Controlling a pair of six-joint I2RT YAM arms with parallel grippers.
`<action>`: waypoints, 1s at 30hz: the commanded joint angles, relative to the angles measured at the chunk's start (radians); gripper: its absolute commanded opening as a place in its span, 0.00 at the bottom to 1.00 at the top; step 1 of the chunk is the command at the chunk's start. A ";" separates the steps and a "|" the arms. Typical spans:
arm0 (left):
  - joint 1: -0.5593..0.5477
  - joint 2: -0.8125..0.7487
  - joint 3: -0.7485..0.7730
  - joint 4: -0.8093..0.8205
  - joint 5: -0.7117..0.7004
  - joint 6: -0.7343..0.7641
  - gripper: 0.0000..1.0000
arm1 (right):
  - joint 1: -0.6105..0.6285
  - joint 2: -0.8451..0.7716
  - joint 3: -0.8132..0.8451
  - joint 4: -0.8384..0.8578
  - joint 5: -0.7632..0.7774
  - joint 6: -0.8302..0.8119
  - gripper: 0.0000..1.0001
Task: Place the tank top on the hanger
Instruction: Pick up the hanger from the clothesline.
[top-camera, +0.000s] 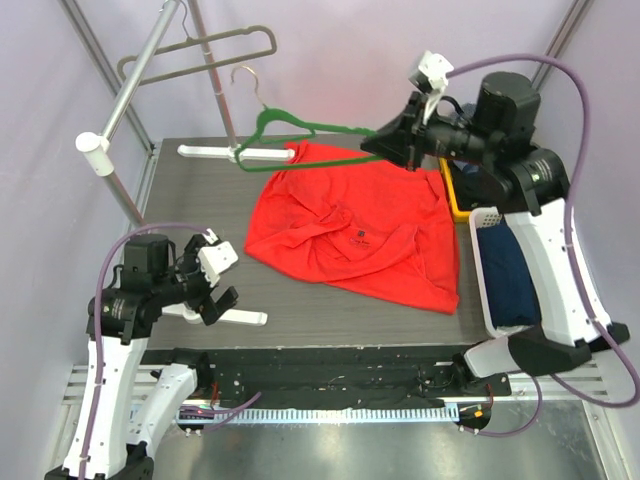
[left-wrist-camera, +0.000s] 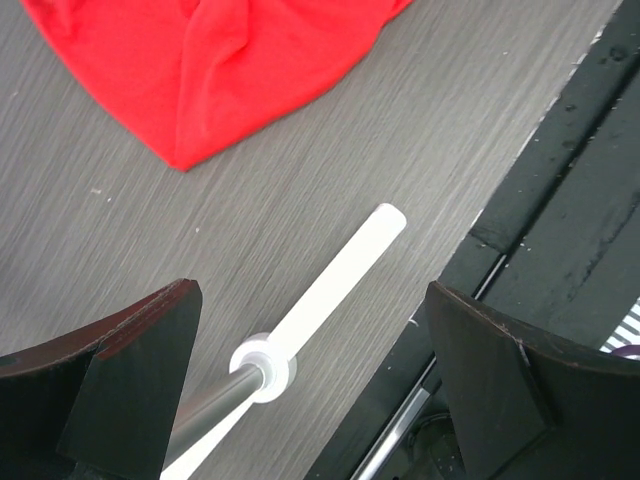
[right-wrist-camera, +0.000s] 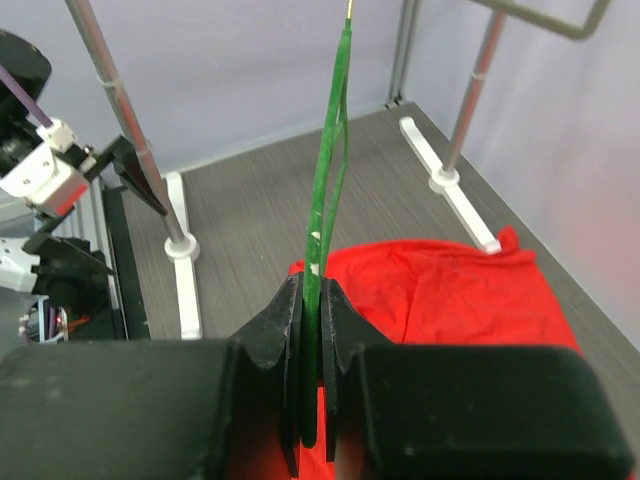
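Note:
The red tank top (top-camera: 350, 225) lies crumpled on the table's middle; its hem corner shows in the left wrist view (left-wrist-camera: 215, 60) and its far edge under the right gripper (right-wrist-camera: 440, 295). The thin green hanger (top-camera: 300, 132) is held in the air above the tank top's back edge, its metal hook pointing left. My right gripper (top-camera: 385, 140) is shut on the hanger's end (right-wrist-camera: 325, 200). My left gripper (top-camera: 218, 282) stands open low at the front left, above a white rack foot (left-wrist-camera: 335, 275), holding nothing.
A garment rack with metal poles (top-camera: 130, 85) and white feet (top-camera: 215, 152) stands at the back left, a grey-beige hanger (top-camera: 200, 50) on it. A white basket (top-camera: 490, 260) with dark clothes sits at the right. The table's black front edge (top-camera: 330, 365) is close to the left gripper.

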 joint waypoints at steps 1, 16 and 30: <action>-0.004 0.022 0.025 0.028 0.103 0.031 1.00 | -0.070 -0.153 -0.141 0.029 -0.024 -0.075 0.01; -0.171 0.255 0.066 0.319 0.117 -0.017 1.00 | -0.373 -0.389 -0.569 -0.084 -0.399 -0.134 0.01; -0.269 0.488 0.057 0.586 0.106 0.011 1.00 | -0.384 -0.393 -0.506 -0.384 -0.482 -0.327 0.01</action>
